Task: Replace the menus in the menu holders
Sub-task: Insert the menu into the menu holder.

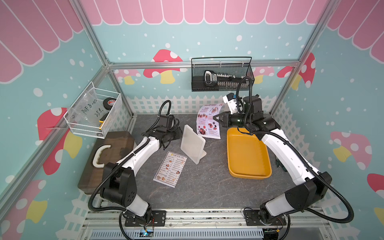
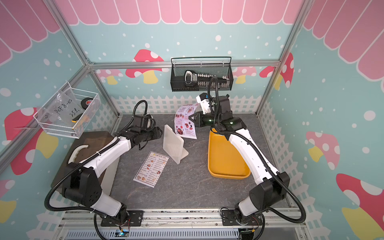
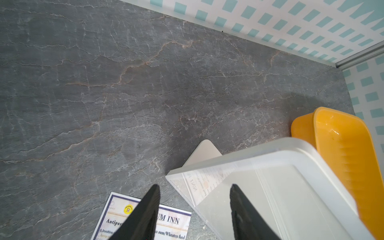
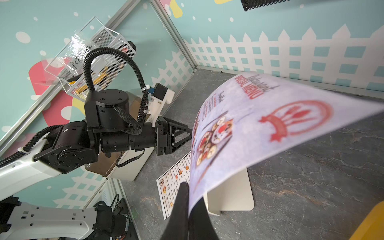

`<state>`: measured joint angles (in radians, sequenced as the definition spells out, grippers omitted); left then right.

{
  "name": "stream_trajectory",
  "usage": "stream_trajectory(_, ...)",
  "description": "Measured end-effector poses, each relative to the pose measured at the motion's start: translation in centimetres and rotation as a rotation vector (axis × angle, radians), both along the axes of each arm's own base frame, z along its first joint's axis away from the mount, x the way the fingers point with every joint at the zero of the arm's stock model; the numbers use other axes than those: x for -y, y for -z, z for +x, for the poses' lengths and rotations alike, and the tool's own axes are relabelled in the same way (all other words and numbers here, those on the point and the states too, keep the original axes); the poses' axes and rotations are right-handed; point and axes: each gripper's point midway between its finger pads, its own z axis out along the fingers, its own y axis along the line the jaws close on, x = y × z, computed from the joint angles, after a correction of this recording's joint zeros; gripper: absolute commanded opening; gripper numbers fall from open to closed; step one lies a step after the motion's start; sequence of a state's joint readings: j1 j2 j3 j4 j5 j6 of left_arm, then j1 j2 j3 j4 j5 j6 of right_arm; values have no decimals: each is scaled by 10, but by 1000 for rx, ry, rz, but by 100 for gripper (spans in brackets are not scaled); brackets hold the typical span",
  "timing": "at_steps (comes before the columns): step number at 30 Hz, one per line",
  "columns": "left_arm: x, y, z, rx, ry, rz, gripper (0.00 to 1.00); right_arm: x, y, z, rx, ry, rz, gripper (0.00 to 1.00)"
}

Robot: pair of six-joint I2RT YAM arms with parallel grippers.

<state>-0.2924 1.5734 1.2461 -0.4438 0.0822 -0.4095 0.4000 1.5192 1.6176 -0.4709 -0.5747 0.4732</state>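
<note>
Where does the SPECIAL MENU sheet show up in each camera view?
In a top view: SPECIAL MENU sheet at centre-back, pinched by the right gripper.
In a top view: same spot, just beyond the menu holder.
Left wrist: not in it.
Right wrist: fills the right half.
Shared landmark: the menu holder, in all four views.

surface: grey stone tabletop (image 1: 207,191) | on it: DIM SUM INN menu (image 1: 170,169) flat; white menu holder (image 1: 192,143) standing; yellow tray (image 1: 247,158)

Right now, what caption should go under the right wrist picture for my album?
Right gripper pinches the curling SPECIAL MENU sheet beside the white menu holder; the other menu lies flat.
</note>
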Motion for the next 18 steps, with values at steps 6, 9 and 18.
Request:
stream_trajectory(6,12,-2,-4,8,64,5,55,0,3,3,-9,12,-4,4)
stream_trajectory(9,17,-1,-6,8,87,8,55,0,4,4,-12,17,-3,4)
stream_trajectory(18,21,11,0,-6,95,8,55,-2,5,7,-18,10,2,4)
